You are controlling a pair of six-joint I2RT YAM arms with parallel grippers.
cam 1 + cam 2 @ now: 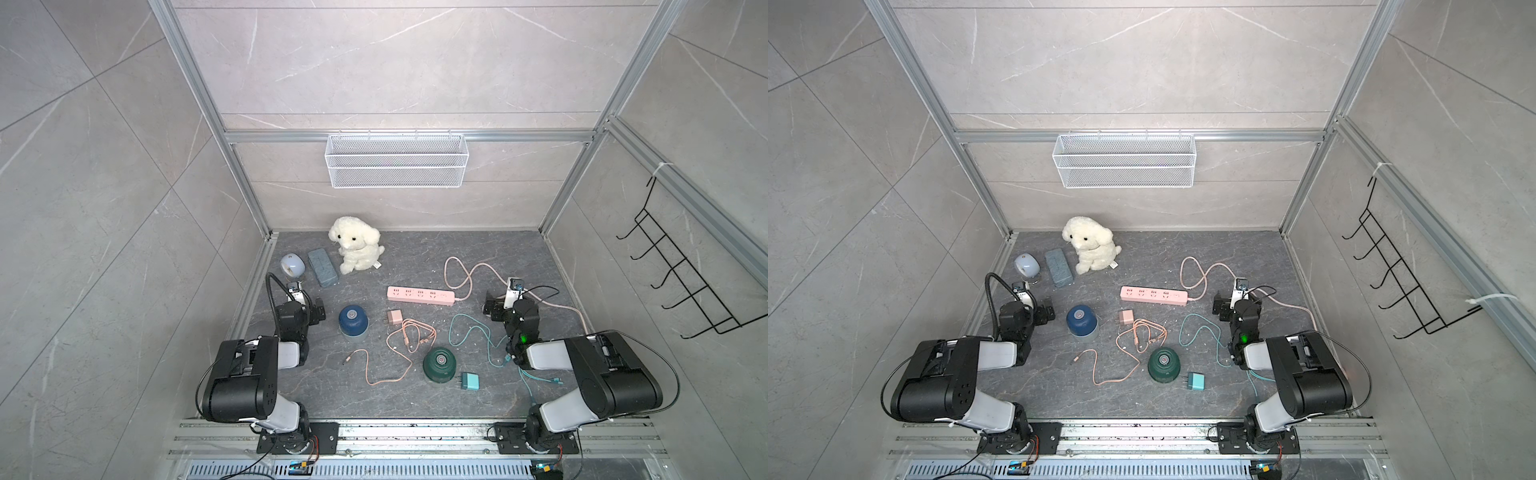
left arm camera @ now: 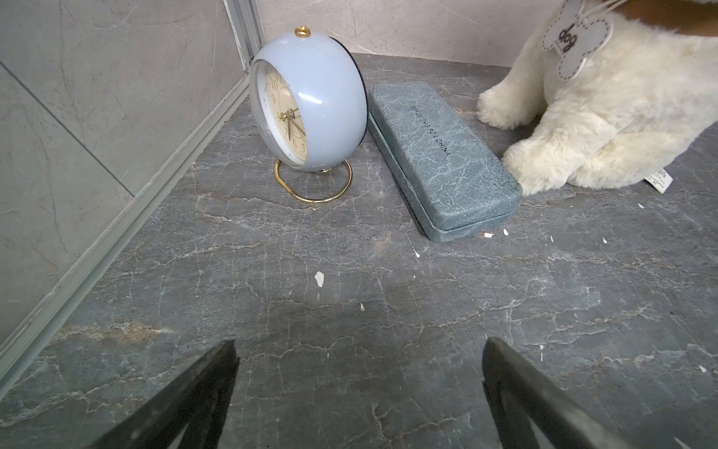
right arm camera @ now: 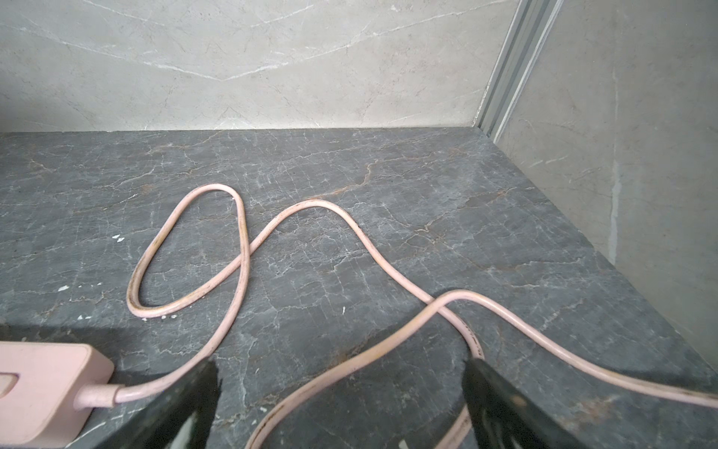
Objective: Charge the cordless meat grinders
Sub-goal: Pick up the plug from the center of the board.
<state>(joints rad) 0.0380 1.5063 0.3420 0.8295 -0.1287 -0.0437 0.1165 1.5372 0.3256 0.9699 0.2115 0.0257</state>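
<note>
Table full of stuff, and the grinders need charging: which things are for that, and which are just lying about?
For the job: navy blue grinder, dark green grinder, pink power strip, pink adapter, teal adapter, orange cable, teal cable.

Lying about: clock, glasses case, plush dog, wire basket, hook rack.

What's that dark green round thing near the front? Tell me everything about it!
The dark green grinder is a squat dome, plastic-looking, with a flat round top and a shiny metal centre. It stands upright on the dark table. A teal plug adapter lies close beside it; nothing looks plugged into it.
</note>
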